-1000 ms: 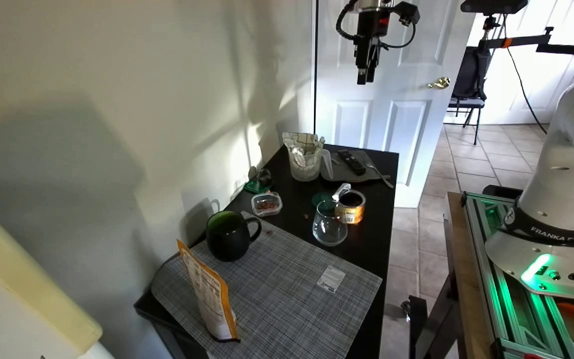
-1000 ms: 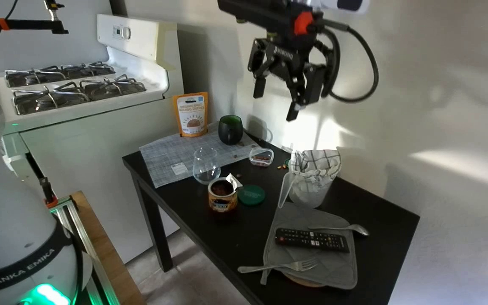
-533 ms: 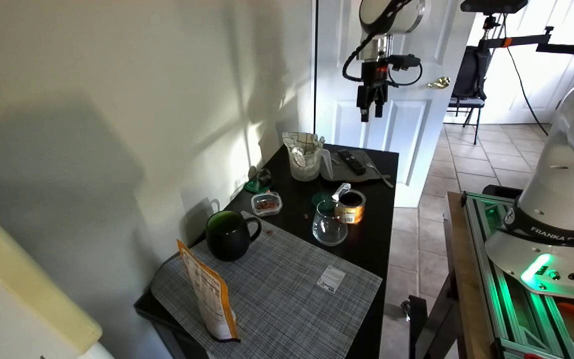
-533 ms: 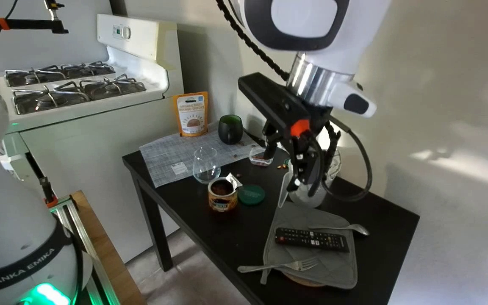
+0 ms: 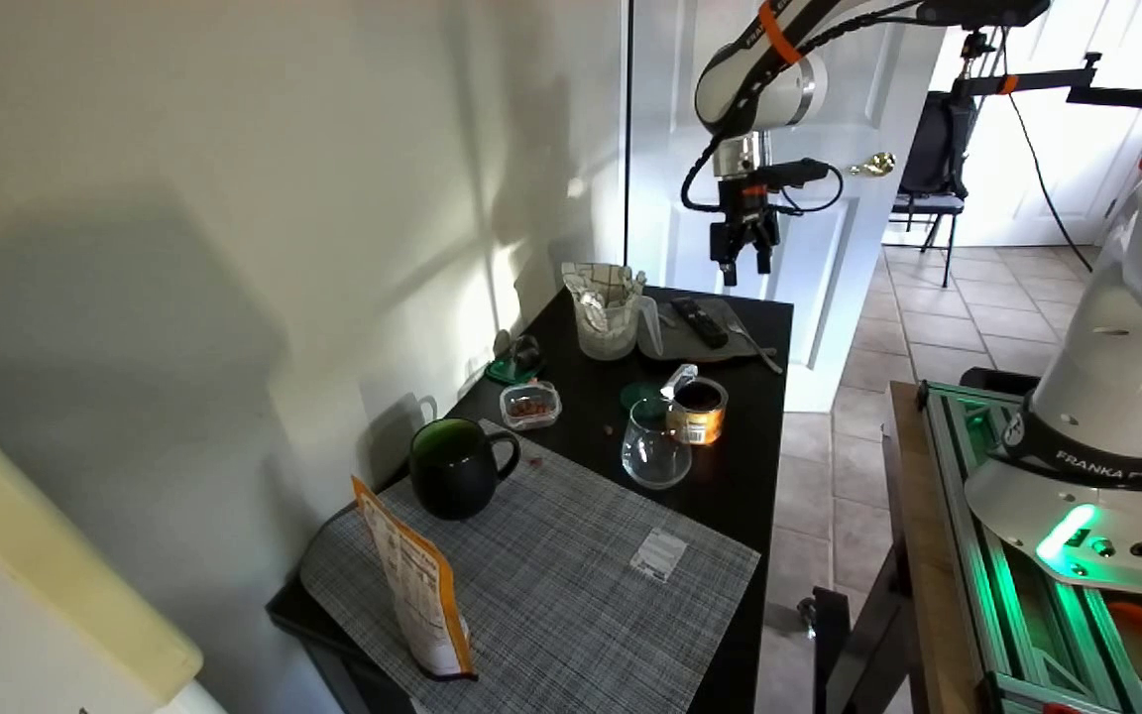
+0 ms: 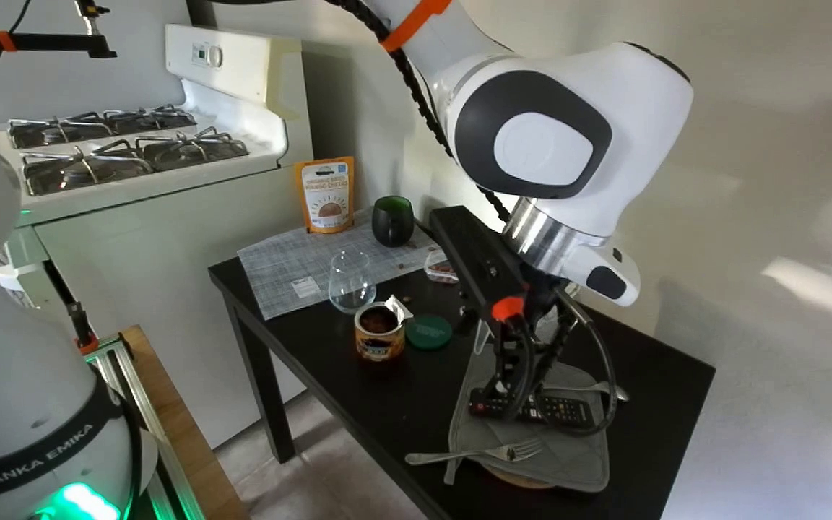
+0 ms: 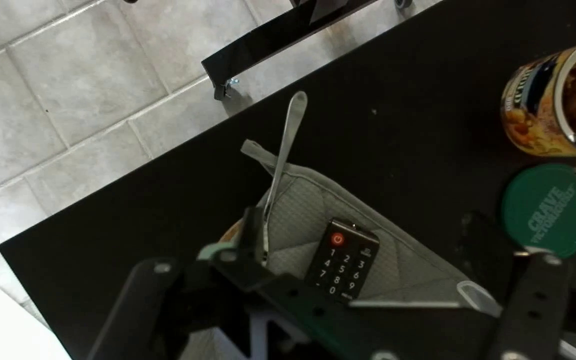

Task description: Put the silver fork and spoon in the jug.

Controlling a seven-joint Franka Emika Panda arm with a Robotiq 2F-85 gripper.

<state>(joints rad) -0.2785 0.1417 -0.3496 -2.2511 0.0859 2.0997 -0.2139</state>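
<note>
The silver fork (image 6: 439, 458) lies on the grey quilted pad (image 6: 575, 469), its handle past the pad's edge; the handle also shows in the wrist view (image 7: 289, 131). The silver spoon (image 6: 576, 388) lies across the pad's far side, partly behind the gripper's cable. The whitish jug (image 5: 607, 335) stands upright beside the pad with a checked cloth (image 5: 599, 282) in its mouth. In an exterior view the arm hides most of it. My gripper (image 5: 746, 273) points down above the pad, fingers apart and empty. In the wrist view (image 7: 368, 232) the fork's tines are partly hidden by a finger.
A black remote (image 6: 568, 410) lies on the pad between fork and spoon. An open can (image 6: 380, 343), a green lid (image 6: 428, 332) and a stemless glass (image 6: 351, 285) stand near the jug. A dark mug (image 5: 454, 471) and an orange-edged pouch (image 5: 417, 585) are on the placemat.
The arm has come down from high above the table to well above the grey pad. The gripper has also turned. The fork, spoon and jug have not moved.
</note>
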